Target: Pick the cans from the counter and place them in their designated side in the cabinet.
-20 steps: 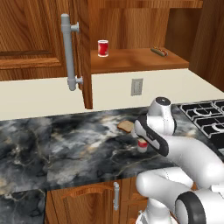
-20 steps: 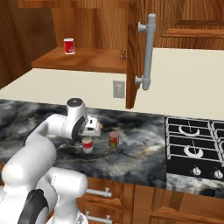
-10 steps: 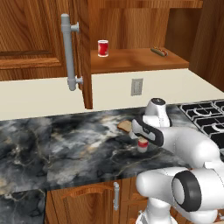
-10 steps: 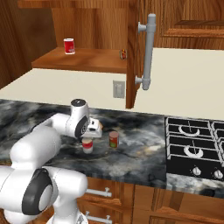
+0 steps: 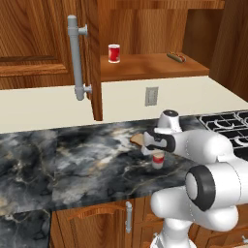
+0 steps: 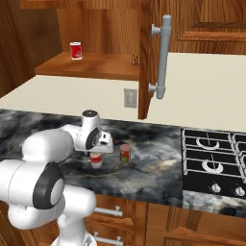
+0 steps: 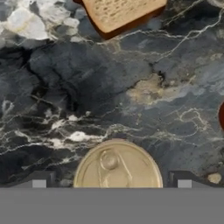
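Note:
A pale cream can with a red top band point(image 5: 158, 162) point(image 6: 96, 160) stands on the dark marbled counter point(image 5: 72, 160). My gripper point(image 5: 156, 153) point(image 6: 96, 153) hangs right over it, open. In the hand view the can's brass lid point(image 7: 117, 168) lies between the two fingertips point(image 7: 39, 180), which stand apart from it on either side. A red can with a green label point(image 6: 125, 153) stands just beside it, and its edge point(image 7: 222, 116) shows at the right of the hand view. The cabinet point(image 5: 145, 68) point(image 6: 91, 67) is open above the counter, its door bearing a long grey bar handle point(image 5: 75, 58) point(image 6: 163, 55).
A bright red can point(image 5: 114, 53) point(image 6: 76, 50) and a hot dog point(image 5: 175, 57) sit on the cabinet shelf. A bread slice point(image 5: 137, 139) point(image 7: 122, 13) lies on the counter behind the cans. A black stove point(image 6: 216, 163) is to the right.
The arm's elbow has swung forward toward the camera and the hand has shifted slightly over the pale can. The jaws stay open and both cans have not moved.

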{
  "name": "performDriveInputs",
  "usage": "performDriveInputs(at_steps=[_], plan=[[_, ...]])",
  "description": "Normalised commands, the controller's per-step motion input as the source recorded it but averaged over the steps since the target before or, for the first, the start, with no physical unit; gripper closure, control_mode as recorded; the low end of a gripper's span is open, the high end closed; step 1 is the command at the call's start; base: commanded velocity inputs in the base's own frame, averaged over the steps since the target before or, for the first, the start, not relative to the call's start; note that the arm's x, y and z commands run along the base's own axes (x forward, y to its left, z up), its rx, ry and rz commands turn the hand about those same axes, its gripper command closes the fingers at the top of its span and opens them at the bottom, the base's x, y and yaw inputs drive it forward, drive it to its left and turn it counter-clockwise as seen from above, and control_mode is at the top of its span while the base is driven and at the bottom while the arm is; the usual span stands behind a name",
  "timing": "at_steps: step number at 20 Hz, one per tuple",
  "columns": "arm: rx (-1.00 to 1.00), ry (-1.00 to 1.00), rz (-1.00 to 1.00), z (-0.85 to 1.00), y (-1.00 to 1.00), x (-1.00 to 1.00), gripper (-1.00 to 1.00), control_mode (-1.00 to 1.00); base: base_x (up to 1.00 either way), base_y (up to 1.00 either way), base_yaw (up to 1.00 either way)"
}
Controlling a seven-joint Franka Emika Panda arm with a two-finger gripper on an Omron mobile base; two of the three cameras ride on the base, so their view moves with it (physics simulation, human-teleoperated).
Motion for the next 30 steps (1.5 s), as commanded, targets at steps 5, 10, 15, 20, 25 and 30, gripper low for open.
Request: performDriveInputs(at_steps=[5,10,15,20,25,30], plan=[[0.00,0.04,0.00,-0.24,0.00,0.12,-1.00,-1.00,0.00,0.00,0.00],[0.00,0.02,0.00,-0.21,0.00,0.07,1.00,-1.00,0.00,0.00,0.00],[0.00,0.00,0.00,-0.01,0.00,0.00,1.00,-1.00,0.00,0.00,0.00],[-0.02,-0.07,0.00,0.10,0.00,-0.04,1.00,-1.00,0.00,0.00,0.00],[-0.06,-0.18,0.00,0.45,0.01,-0.22,1.00,-1.00,0.00,0.00,0.00],[-0.05,-0.19,0.02,0.49,0.01,-0.25,1.00,-1.00,0.00,0.00,0.00]])
